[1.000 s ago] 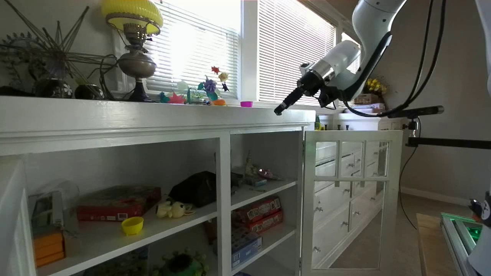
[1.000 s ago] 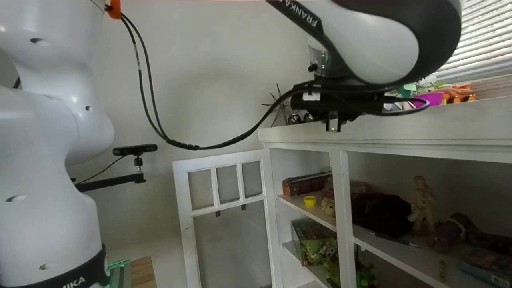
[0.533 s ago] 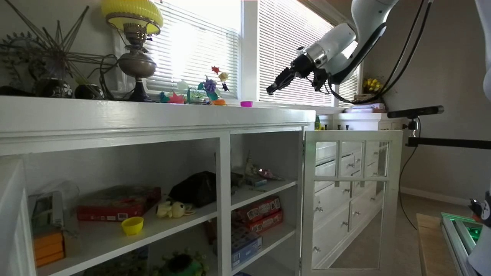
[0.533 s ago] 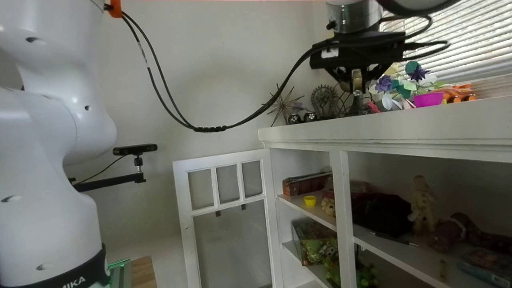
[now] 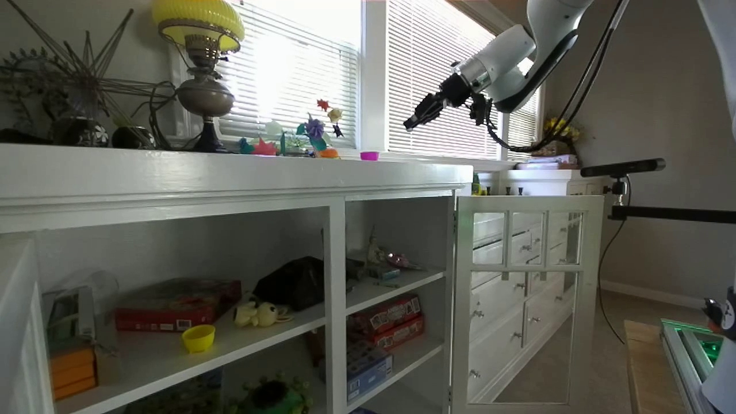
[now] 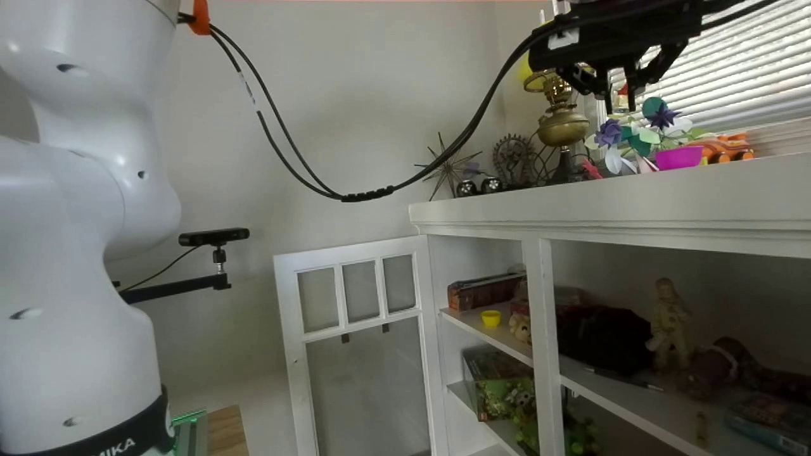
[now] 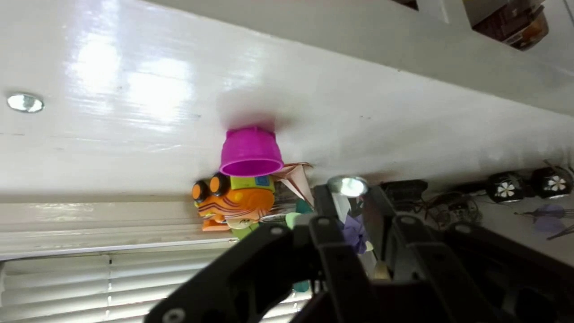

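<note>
The claw point(image 6: 620, 107) hung above the counter point(image 7: 112, 148), its fingertips nearly together and, as best the wrist view showed, clamped on a shiny glass bead point(image 7: 351, 186); the bead was too clear to make out in the exterior views. Below the claw stood a pink cup point(image 7: 251, 148), upright, mouth up. In both exterior views it lay lower than the claw, seemingly off toward the window point(image 5: 443, 86), and not touching it; being round, it had no long axis. An orange toy car point(image 7: 244, 202) stood just past the cup from the claw; whether they touched could not be told. A loose bead point(image 7: 25, 103) lay on the counter, on the other side of the cup from the flowers point(image 5: 314, 127). Farther from the claw, beyond the flowers, stood a lamp point(image 5: 205, 98). Well below it, a yellow cup point(image 5: 198, 338) sat on a shelf point(image 5: 149, 365).
</note>
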Available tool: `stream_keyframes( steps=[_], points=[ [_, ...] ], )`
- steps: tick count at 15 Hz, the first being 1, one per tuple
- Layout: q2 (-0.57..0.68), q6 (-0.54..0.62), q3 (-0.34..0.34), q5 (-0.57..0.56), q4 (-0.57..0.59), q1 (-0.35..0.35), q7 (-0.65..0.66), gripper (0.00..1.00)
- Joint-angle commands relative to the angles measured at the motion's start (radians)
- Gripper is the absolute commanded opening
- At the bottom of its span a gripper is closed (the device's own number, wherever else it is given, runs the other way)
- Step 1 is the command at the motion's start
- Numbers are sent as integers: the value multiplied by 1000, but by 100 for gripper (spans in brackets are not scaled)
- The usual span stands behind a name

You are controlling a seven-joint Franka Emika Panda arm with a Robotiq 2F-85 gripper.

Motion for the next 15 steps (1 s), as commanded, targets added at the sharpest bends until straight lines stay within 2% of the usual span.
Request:
stream_keyframes(
  steps=[1, 8, 15],
  points=[
    [53, 11, -52, 38, 103, 32, 59, 6],
    [93, -14, -71, 60, 158, 49, 94, 6],
    [34, -136, -66, 80, 75, 105, 125, 6]
  ],
)
